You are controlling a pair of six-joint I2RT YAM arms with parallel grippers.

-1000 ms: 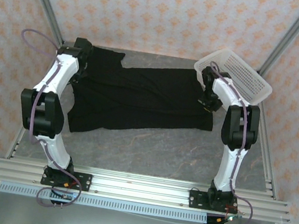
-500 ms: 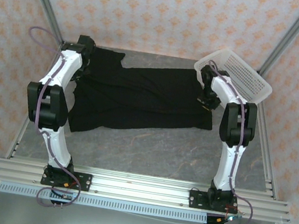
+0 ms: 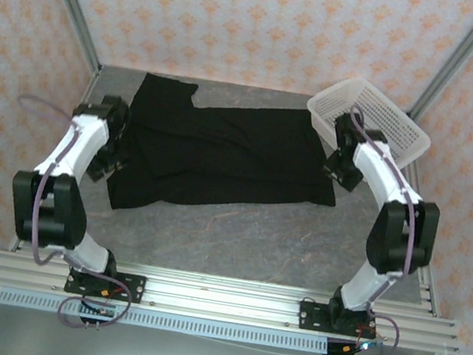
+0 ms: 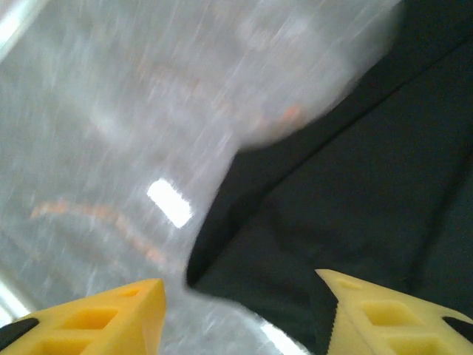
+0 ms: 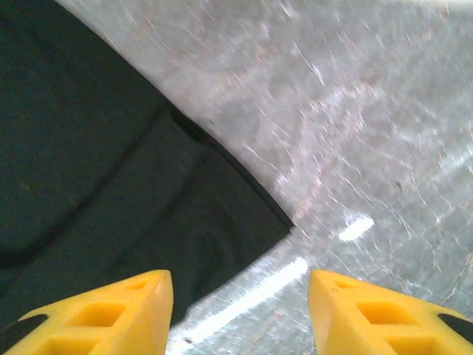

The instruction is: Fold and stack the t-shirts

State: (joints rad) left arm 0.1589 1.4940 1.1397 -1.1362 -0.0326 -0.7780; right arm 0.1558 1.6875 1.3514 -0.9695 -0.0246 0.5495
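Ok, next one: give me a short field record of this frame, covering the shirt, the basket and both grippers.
shirt: black t-shirt lying folded in half lengthwise on the grey table, no print showing
basket: white mesh basket at the far right corner, beside the shirt's right end
left gripper: left gripper open, holding nothing, over the shirt's left edge
right gripper: right gripper open, holding nothing, over a shirt corner

The overhead camera looks down from above and behind the arm bases over the whole worktop (image 3: 238, 223). Each wrist camera peers down from close by, past its own yellow jaws, at an edge of the t-shirt (image 3: 222, 153), which the overhead view also takes in.
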